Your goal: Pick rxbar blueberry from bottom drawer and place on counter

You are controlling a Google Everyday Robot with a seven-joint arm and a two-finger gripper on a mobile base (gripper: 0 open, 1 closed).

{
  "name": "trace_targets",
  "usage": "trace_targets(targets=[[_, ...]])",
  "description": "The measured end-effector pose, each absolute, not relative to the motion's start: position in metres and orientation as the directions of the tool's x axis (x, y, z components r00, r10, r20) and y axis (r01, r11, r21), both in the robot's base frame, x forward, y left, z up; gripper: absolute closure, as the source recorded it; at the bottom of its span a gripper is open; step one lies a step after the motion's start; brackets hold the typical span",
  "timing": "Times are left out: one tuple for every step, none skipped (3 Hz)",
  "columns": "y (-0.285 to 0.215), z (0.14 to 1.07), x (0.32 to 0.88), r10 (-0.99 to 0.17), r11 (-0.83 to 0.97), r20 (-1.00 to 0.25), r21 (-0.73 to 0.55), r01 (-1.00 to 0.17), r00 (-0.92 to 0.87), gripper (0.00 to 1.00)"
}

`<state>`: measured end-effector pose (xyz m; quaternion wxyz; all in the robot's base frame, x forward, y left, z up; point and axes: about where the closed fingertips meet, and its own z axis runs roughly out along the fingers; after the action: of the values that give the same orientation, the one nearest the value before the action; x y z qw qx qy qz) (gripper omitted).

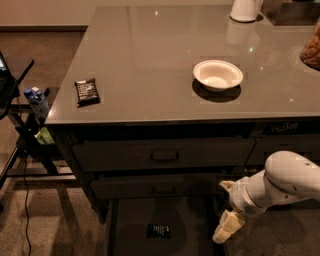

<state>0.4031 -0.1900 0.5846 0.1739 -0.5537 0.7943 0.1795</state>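
The bottom drawer (190, 220) is pulled open below the two upper drawers. A small dark bar with white lettering, the rxbar blueberry (158, 231), lies flat on its floor near the front. My gripper (226, 226) hangs at the end of the white arm over the drawer's right rail, to the right of the bar and apart from it. The glossy grey counter (150, 60) spreads above the drawers.
A black-brown wrapped bar (87, 91) lies near the counter's left edge. A white bowl (218, 75) sits mid-counter, a white jug (245, 9) at the back, a jar of nuts (312, 47) at the right. A stand with a bottle (37, 101) is at the left.
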Motion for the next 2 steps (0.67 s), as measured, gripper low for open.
trace_targets(targets=[[-0.1815,0.5458,0.4016,-0.811,0.307,-0.481,0.138,-0.942,-0.335,0.00],[-0.1809,0.5445,0.4006,-0.811,0.306,-0.479,0.141,-0.942,-0.335,0.00]])
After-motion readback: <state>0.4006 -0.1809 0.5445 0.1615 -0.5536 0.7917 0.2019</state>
